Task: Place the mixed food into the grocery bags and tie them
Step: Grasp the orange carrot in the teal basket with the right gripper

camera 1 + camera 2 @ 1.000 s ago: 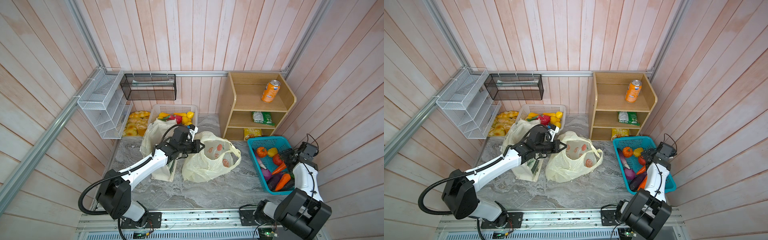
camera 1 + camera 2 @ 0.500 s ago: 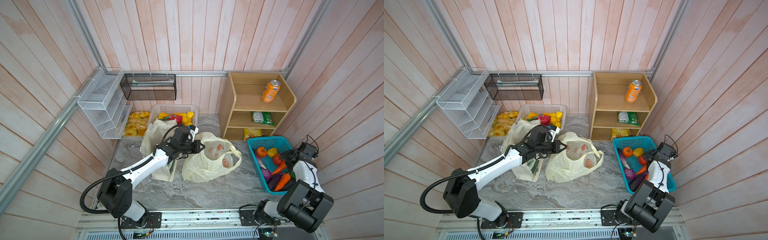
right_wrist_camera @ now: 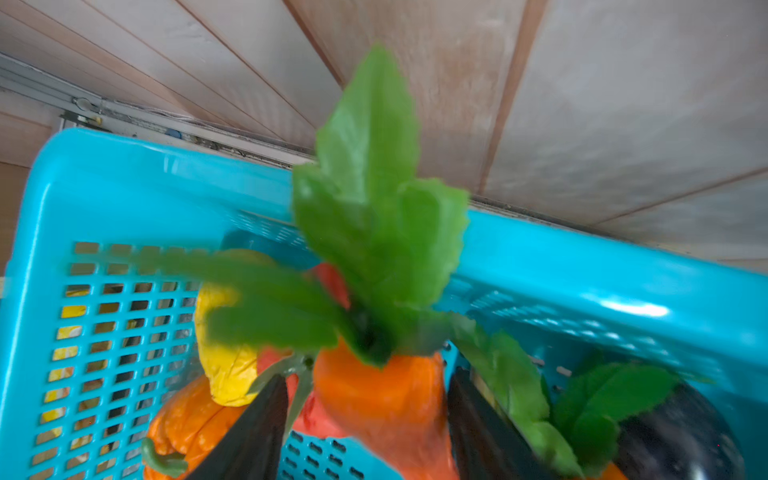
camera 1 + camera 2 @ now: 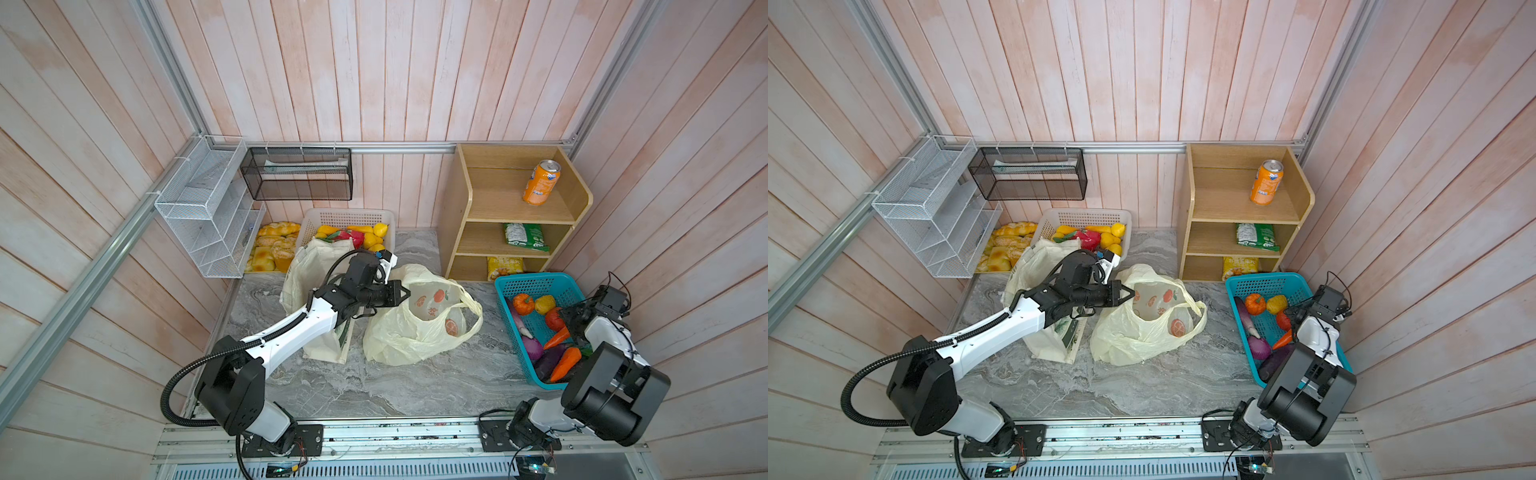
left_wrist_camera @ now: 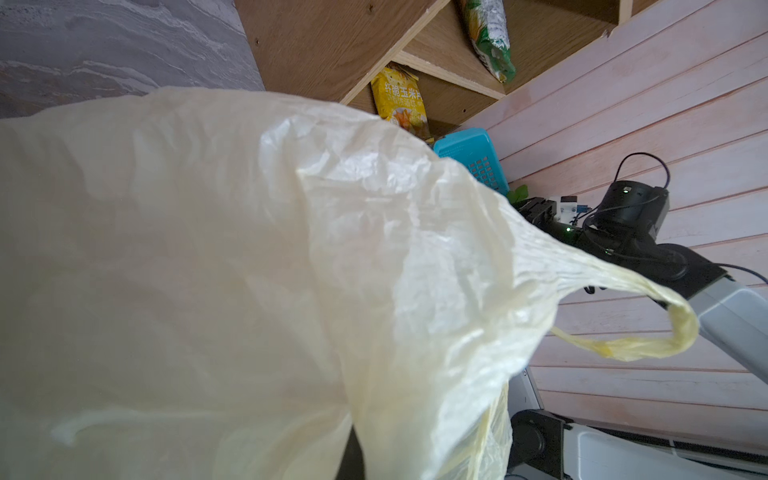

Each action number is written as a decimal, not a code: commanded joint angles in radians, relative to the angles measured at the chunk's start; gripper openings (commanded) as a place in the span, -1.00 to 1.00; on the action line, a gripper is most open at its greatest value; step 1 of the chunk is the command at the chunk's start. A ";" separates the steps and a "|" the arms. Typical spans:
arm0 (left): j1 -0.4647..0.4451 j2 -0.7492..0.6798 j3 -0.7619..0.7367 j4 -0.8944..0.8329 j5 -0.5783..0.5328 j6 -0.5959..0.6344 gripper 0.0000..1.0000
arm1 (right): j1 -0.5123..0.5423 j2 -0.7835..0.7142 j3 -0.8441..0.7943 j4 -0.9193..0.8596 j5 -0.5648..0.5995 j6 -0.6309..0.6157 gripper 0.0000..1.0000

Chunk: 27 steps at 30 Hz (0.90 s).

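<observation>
Left claw [image 4: 400, 293], frame centre in both top views: closed on the mouth rim of the thin pale-yellow plastic bag [image 4: 415, 338] printed with oranges, on the grey marbled surface [image 4: 415, 386]. Right claw [image 3: 365, 378]: part open astride an orange toy carrot [image 3: 382, 403] with green leaves, not yet clamped, inside the turquoise perforated plastic basket [image 3: 124, 183] at right. Cream cloth tote [image 4: 305, 266] stands just left of the bag.

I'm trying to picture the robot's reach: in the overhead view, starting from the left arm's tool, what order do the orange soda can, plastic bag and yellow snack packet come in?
1. plastic bag, right at the tip of the left tool, mid-table.
2. yellow snack packet, lowest level of the wooden shelf, to the right.
3. orange soda can, that shelf's top level, farthest back.
</observation>
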 commanded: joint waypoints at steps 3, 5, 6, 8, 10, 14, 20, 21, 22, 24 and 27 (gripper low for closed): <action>0.005 0.014 0.009 0.026 0.018 0.013 -1.00 | -0.004 -0.028 -0.036 0.040 -0.052 0.001 -0.09; 0.005 0.013 0.009 0.025 0.018 0.013 -1.00 | -0.003 -0.060 -0.059 0.057 -0.071 0.006 -0.21; 0.005 0.013 0.007 0.025 0.018 0.013 -1.00 | -0.004 -0.077 -0.070 0.065 -0.081 0.009 -0.26; 0.005 0.011 0.005 0.023 0.017 0.011 -1.00 | -0.004 -0.110 -0.091 0.079 -0.101 0.012 -0.37; 0.005 0.011 0.002 0.024 0.014 0.010 -1.00 | -0.003 -0.141 -0.107 0.086 -0.120 0.016 -0.48; 0.005 0.011 -0.004 0.030 0.011 0.006 -1.00 | -0.002 -0.214 -0.131 0.082 -0.173 0.033 -0.56; 0.004 0.011 -0.011 0.029 0.006 0.006 -1.00 | 0.048 -0.367 -0.141 0.068 -0.270 0.074 -0.59; 0.005 0.009 -0.013 0.030 0.005 0.006 -1.00 | 0.062 -0.394 -0.135 0.061 -0.284 0.082 -0.59; 0.004 0.010 -0.014 0.030 0.004 0.005 -1.00 | 0.084 -0.428 -0.129 0.057 -0.301 0.093 -0.59; 0.005 0.011 -0.013 0.029 0.002 0.004 -1.00 | 0.130 -0.490 -0.113 0.050 -0.326 0.112 -0.59; 0.005 0.011 -0.015 0.029 -0.002 0.002 -1.00 | 0.197 -0.584 -0.076 0.041 -0.385 0.133 -0.59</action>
